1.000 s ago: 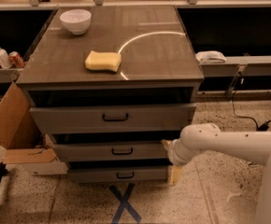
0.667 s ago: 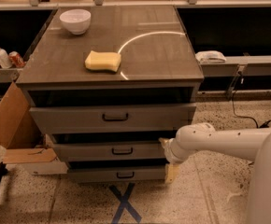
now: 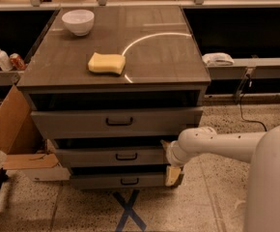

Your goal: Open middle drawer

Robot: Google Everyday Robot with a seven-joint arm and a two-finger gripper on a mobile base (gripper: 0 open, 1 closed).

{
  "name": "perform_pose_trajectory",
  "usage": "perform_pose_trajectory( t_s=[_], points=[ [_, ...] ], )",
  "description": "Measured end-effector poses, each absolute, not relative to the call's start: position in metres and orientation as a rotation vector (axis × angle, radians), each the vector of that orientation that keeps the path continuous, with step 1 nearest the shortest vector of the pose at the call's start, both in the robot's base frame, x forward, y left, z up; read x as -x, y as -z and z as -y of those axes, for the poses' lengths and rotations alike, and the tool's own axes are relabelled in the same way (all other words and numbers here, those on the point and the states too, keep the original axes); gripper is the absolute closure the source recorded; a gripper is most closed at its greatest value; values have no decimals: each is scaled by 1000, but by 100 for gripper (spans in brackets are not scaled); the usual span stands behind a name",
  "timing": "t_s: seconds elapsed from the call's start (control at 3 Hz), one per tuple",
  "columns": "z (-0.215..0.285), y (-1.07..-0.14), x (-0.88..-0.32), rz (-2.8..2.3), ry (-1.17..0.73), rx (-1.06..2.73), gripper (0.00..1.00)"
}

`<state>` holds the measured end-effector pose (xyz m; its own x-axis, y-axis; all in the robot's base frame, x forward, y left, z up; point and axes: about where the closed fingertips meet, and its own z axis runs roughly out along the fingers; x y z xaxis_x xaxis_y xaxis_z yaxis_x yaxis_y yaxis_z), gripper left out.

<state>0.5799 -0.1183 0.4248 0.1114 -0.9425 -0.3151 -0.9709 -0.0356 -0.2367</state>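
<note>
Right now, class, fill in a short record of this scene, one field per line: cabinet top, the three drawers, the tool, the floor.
cabinet top: white bowl at back left; yellow sponge nearer the front
top drawer: tallest front
middle drawer: dark bar handle at centre, nothing on it
bottom drawer: slimmest front
tool: at the drawers' right end, level with the middle and bottom drawers, to the right of the handles
floor: cardboard box left of the cabinet; blue tape cross in front

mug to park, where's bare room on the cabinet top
Right half of the cabinet top, right of the yellow sponge, is bare; so is the front-left corner in front of the white bowl. Crowded: the right end of the middle drawer, where the gripper sits.
</note>
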Motion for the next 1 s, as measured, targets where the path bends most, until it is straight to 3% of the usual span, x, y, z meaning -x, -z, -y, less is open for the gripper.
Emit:
perform_pose_trajectory(
  t_s=[1.0],
  points=[
    [99, -413, -571, -1823, -159, 2007, 64]
  ],
)
